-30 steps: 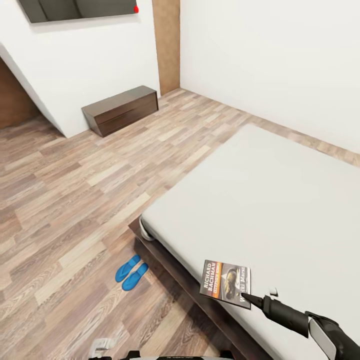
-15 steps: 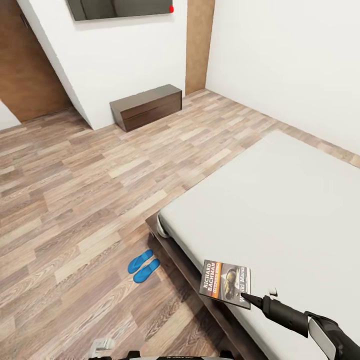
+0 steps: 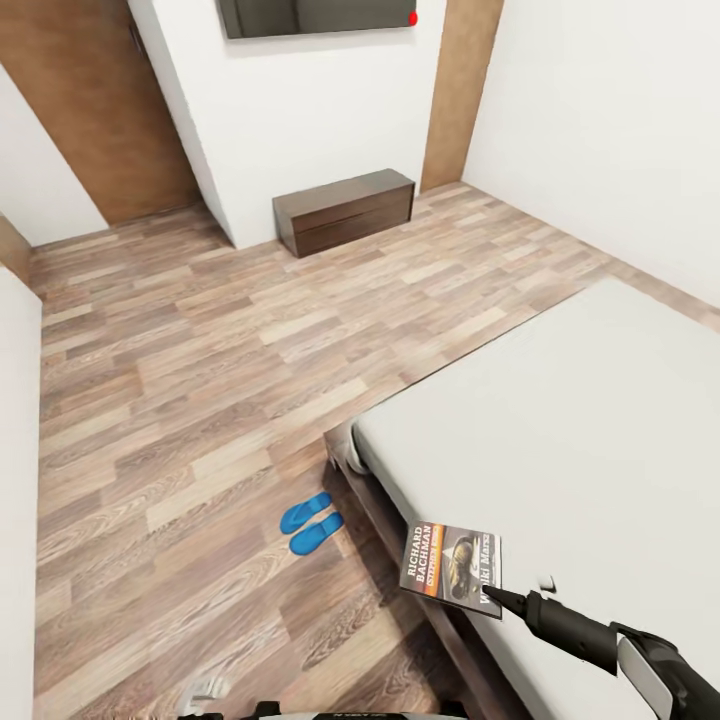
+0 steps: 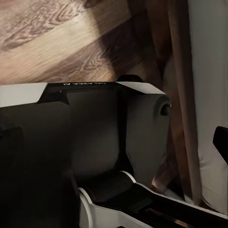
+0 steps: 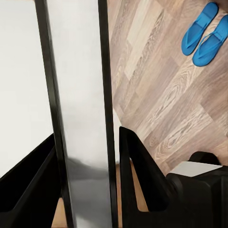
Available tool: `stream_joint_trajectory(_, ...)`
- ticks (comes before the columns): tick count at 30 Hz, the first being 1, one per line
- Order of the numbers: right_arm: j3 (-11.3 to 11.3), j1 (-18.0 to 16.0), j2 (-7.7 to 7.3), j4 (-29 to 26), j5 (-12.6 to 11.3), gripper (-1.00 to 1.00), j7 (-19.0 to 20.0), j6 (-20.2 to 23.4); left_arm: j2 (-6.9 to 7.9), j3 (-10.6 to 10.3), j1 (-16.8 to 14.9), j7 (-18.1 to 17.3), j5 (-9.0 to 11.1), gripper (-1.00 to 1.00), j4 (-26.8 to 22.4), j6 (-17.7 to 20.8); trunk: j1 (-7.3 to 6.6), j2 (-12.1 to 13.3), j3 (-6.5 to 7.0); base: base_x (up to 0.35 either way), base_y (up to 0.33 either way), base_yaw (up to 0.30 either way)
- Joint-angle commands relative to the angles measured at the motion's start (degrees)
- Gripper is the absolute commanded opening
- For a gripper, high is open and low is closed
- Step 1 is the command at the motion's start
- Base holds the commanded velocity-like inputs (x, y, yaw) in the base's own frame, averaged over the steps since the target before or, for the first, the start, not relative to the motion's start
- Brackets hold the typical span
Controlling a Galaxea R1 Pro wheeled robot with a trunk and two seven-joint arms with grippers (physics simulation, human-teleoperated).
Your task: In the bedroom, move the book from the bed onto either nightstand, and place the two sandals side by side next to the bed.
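Observation:
The book (image 3: 452,567), a thin paperback with a dark cover and white "RICHARD BACHMAN" lettering, hangs over the near edge of the bed (image 3: 580,420). My right gripper (image 3: 495,597) is shut on its lower corner. In the right wrist view the book (image 5: 78,118) stands edge-on between the black fingers (image 5: 137,166). The two blue sandals (image 3: 311,522) lie side by side on the floor beside the bed's corner, also seen as sandals (image 5: 205,34) past the book. The nightstand is out of view. A pale bit of my left arm (image 3: 205,690) shows; its fingers are unclear.
A long low dark dresser (image 3: 348,210) stands against the far wall under a wall screen (image 3: 310,15). A tan door (image 3: 110,110) is at the back left. A white surface (image 3: 15,480) runs along the left. Wood floor (image 3: 200,380) lies between them.
The whole head view has swung, so the dresser, sandals and bed sit further right in the picture. The book and right gripper hold the same place and the same grip.

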Motion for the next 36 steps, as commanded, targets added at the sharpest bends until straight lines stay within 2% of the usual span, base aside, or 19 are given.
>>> stream_joint_trajectory(1,0.3,0.0,-0.08,0.0,-0.6,-1.00,0.0,0.5,-0.02,0.5,0.0,-0.2,-0.5,1.00,0.0,0.3,0.03,-0.1,-0.08,0.000,0.000,0.292)
stream_joint_trajectory(36,0.1,0.0,-0.18,0.0,-0.6,-1.00,0.0,0.5,0.07,0.6,0.0,-0.5,-0.5,1.00,0.0,0.3,0.03,-0.1,-0.08,0.000,0.000,0.292)
